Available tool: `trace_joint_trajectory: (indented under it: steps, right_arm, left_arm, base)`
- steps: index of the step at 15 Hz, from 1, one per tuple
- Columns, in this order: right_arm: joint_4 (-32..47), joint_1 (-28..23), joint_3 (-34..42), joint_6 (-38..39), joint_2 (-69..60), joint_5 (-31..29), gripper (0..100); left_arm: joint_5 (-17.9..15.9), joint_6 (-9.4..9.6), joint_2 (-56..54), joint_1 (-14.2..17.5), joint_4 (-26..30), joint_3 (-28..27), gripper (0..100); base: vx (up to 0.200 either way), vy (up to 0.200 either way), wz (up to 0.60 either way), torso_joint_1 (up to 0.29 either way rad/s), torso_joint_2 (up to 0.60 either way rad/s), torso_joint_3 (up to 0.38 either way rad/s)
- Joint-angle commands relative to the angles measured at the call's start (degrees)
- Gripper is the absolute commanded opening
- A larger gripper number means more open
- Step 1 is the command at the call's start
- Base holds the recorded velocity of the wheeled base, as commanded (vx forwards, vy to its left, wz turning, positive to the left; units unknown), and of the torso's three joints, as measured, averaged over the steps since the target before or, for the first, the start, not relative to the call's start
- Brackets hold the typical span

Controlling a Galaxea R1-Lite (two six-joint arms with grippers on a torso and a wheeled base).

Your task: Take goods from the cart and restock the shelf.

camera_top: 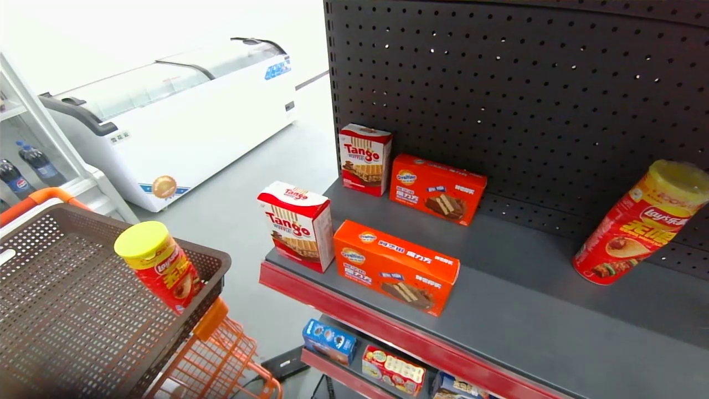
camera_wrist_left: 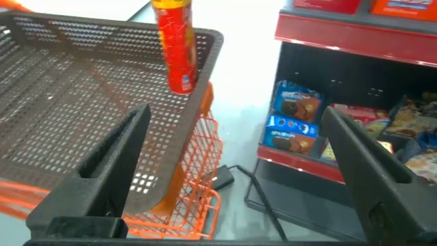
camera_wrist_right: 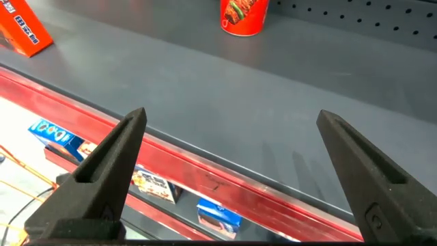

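While both grippers hang w/ jaws wide open and empty, L gripper (camera_wrist_left: pixel 239 171) sits low over the gap btwn cart basket (camera_wrist_left: pixel 61 89) and shelf (camera_wrist_left: pixel 355 37). R gripper (camera_wrist_right: pixel 232 178) hovers above the shelf's near red edge. One chip can (camera_top: pixel 160 266) stands tilted at the basket's right rim. A second can (camera_top: pixel 637 221) tilts toward the pegboard (camera_top: pixel 498 83), far right on the shelf.

A grey shelf (camera_top: pixel 532 310) holds an orange box (camera_top: pixel 394 267) at its front edge. Just left of that box stands a wafer box (camera_top: pixel 296 224); behind it, a second wafer box (camera_top: pixel 364 159) and second orange box (camera_top: pixel 436 188); far right, a tilted chip can (camera_top: pixel 637 224).
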Motion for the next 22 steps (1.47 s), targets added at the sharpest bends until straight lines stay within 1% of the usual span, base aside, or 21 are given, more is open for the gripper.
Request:
trace_joint_trajectory:
  steps: [1,2,3,5,6,8,10,11,12,13,14,15,16,17,18,20,22]
  right_arm:
    - [-0.01,-0.06,0.0,-0.02,-0.02,0.02,100]
    - [-0.01,-0.06,0.0,-0.02,-0.02,0.02,100]
    - [-0.01,-0.06,0.0,-0.02,-0.02,0.02,100]
    - [-0.01,-0.06,0.0,-0.02,-0.02,0.02,100]
    - [-0.01,-0.06,0.0,-0.02,-0.02,0.02,100]
    - [-0.01,-0.06,0.0,-0.02,-0.02,0.02,100]
    - [-0.01,-0.06,0.0,-0.02,-0.02,0.02,100]
    - [-0.01,-0.06,0.0,-0.02,-0.02,0.02,100]
    - [-0.01,-0.06,0.0,-0.02,-0.02,0.02,100]
    - [-0.01,-0.06,0.0,-0.02,-0.02,0.02,100]
    - [-0.01,-0.06,0.0,-0.02,-0.02,0.02,100]
    - [-0.01,-0.06,0.0,-0.02,-0.02,0.02,100]
    - [-0.01,-0.06,0.0,-0.02,-0.02,0.02,100]
    - [-0.01,-0.06,0.0,-0.02,-0.02,0.02,100]
    - [-0.01,-0.06,0.0,-0.02,-0.02,0.02,100]
    - [-0.01,0.02,0.0,-0.02,-0.02,0.02,100]
    - [-0.01,-0.06,0.0,-0.02,-0.02,0.02,100]
  left_arm:
    - [4.62,-0.05,2.0,-0.54,1.62,-6.04,100]
    - [5.94,-0.05,6.13,-0.98,3.73,-8.58,100]
    - [6.82,-0.05,7.53,-0.63,4.7,-9.9,100]
    - [8.75,0.13,13.51,-0.46,4.7,-9.73,100]
    - [11.12,-0.05,21.86,0.16,3.9,-11.31,100]
    - [11.21,-0.84,32.93,0.25,2.59,-15.44,100]
    - [11.12,-4.0,44.54,0.42,-2.78,-19.31,100]
    - [11.12,-5.5,50.95,0.51,-7.96,-20.71,100]
    - [10.77,-5.67,56.58,1.48,-11.56,-21.06,100]
    - [9.89,-5.14,60.71,4.55,-12.97,-21.15,100]
    - [9.81,-3.91,64.05,6.31,-14.55,-21.33,100]
    - [9.54,-3.47,67.04,6.4,-16.57,-20.71,100]
    - [9.28,-3.47,68.62,6.14,-17.8,-20.27,100]
    - [8.93,-3.39,72.84,6.14,-22.29,-19.22,100]
    - [8.84,-3.47,74.42,6.14,-24.4,-19.13,100]
    - [8.93,-3.65,84.17,6.66,-37.84,-17.64,100]
    - [8.93,-3.74,90.94,6.75,-48.21,-16.14,100]
  base:
    - [0.0,0.0,0.0,0.0,0.0,0.0]
    - [0.0,0.0,0.0,0.0,0.0,0.0]
    - [0.0,0.0,0.0,0.0,0.0,0.0]
    - [0.0,0.0,0.0,0.0,0.0,0.0]
    - [0.0,0.0,0.0,0.0,0.0,0.0]
    - [0.0,0.0,0.0,0.0,0.0,0.0]
    - [0.0,0.0,0.0,0.0,0.0,0.0]
    - [0.0,0.0,0.0,0.0,0.0,0.0]
    - [0.0,0.0,0.0,0.0,0.0,0.0]
    - [0.0,0.0,0.0,0.0,0.0,0.0]
    - [0.0,0.0,0.0,0.0,0.0,0.0]
    - [0.0,0.0,0.0,0.0,0.0,0.0]
    - [0.0,0.0,0.0,0.0,0.0,0.0]
    - [0.0,0.0,0.0,0.0,0.0,0.0]
    - [0.0,0.0,0.0,0.0,0.0,0.0]
    - [0.0,0.0,0.0,0.0,0.0,0.0]
    - [0.0,0.0,0.0,0.0,0.0,0.0]
